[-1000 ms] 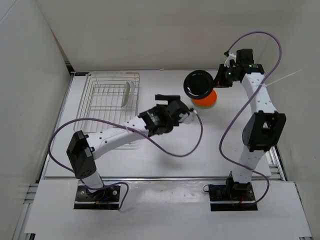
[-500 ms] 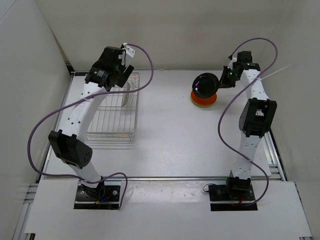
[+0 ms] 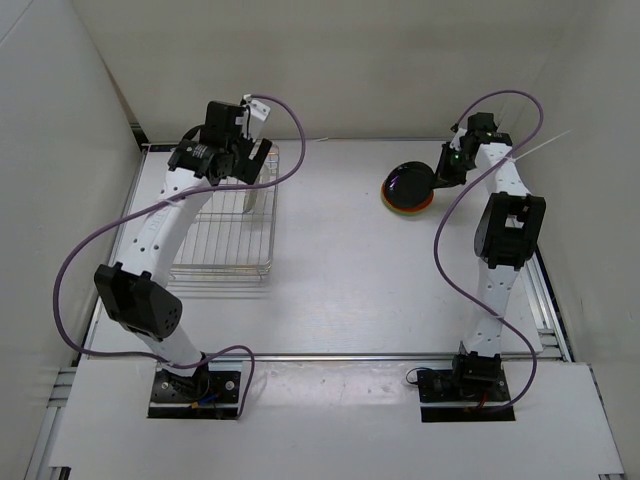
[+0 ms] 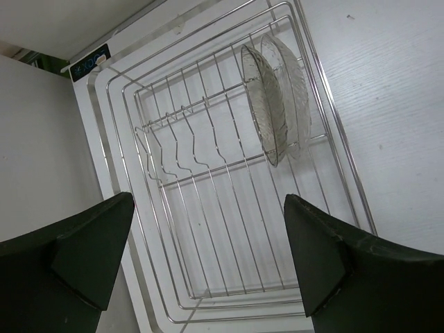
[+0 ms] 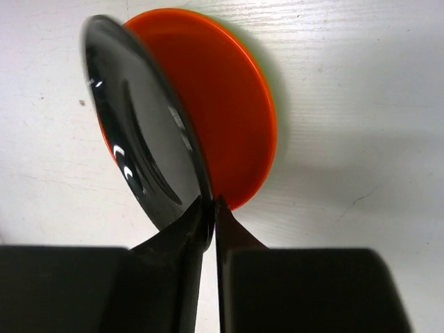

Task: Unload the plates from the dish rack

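White table (image 3: 330,290): right wrist view reveals right gripper (image 5: 208,205) pinching black plate (image 5: 142,159) above orange plate (image 5: 229,104); left gripper (image 4: 208,239) gapes over dish rack (image 4: 208,168), clear plate (image 4: 274,104) seemingly single, upper right.

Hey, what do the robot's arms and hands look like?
The left arm and right arm have white tube-like links with chunky black joints. A thin purple cable loops loosely beside each one. The left hand and right hand are black, each with two wedge-shaped fingers. Black plates anchor both bases.
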Motion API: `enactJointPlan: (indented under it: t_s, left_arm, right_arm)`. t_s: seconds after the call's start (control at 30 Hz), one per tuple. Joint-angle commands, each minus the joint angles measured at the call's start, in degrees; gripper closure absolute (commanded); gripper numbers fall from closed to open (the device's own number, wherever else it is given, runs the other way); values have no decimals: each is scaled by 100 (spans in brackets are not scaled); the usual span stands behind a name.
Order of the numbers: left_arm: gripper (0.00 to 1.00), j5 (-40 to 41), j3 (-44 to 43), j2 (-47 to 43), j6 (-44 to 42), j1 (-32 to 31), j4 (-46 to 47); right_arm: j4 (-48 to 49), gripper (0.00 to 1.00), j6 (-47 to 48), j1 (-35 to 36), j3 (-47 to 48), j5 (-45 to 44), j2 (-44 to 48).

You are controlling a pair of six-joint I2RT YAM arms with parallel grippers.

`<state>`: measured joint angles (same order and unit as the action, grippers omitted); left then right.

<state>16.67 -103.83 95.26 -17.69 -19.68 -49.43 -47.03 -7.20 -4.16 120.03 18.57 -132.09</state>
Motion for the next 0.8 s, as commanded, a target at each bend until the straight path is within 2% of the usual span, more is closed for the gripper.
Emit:
enactJointPlan:
  t_s: [0.0, 0.03, 0.1, 0.27, 0.3, 0.33, 0.4, 0.63, 0.77]
  left_arm:
    - [0, -251, 73, -596, 178, -27, -40]
    - [0, -252, 74, -597, 178, -27, -40]
    - [0, -252, 126, -667, 178, -27, -40]
    - [0, -356, 459, -720, 284, -27, 12]
    - [0, -427, 460, -720, 345, -27, 12]
    - [0, -427, 547, -720, 450, -27, 12]
    - [0, -576, 679, -720, 529, -27, 83]
    - [0, -875, 785, -720, 715, 26, 135]
    - [0, -989, 785, -720, 776, 26, 135]
  right_arm:
    - [18, 86, 8, -32, 276, 138, -18]
    - [18, 85, 60, -32, 276, 138, -18]
    - [18, 74, 61, -32, 276, 138, -18]
    - [18, 66, 122, -32, 223, 191, -18]
    - [18, 54, 123, -32, 162, 243, 34]
    - [18, 48, 123, -32, 161, 244, 34]
    - [-34, 47, 123, -32, 56, 349, 183]
    - [-35, 19, 123, -32, -208, 595, 658]
    - [-157, 11, 123, -32, -208, 648, 869]
